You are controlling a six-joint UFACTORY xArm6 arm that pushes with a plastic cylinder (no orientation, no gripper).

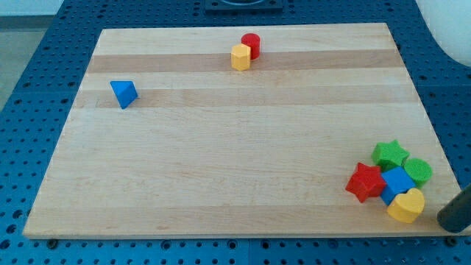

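A pale wooden desk (235, 169) of glued planks lies on a blue perforated base (44, 73), its far edge toward the view's top.

Near the desk's bottom right corner sits a tight cluster of five blocks: a green star-shaped block (389, 154) at the back, a green round block (418, 171) just beside it toward the right edge, a blue cube-like block (398, 182) in the middle touching its neighbours, a red star-shaped block (366, 182) on the cluster's left, and a yellow heart-like block (406, 206) nearest the bottom edge.

By the top edge, roughly midway along it, a red cylinder block (251, 44) stands touching a yellow six-sided block (241, 57). A blue wedge-shaped block (124, 93) sits alone toward the left edge, well apart from everything.

The blocks look small, light, rigid and smooth, likely to slide or spin easily on the wood when nudged off-centre; a flat face would be the steadier place to press.

The dark rod enters at the right edge of the view, over the desk's bottom right corner, and my tip (450, 221) is nearest the yellow heart-like block, apart from it. The rod is cut off by the frame, and its very end is hard to make out. There are no fingers to report.
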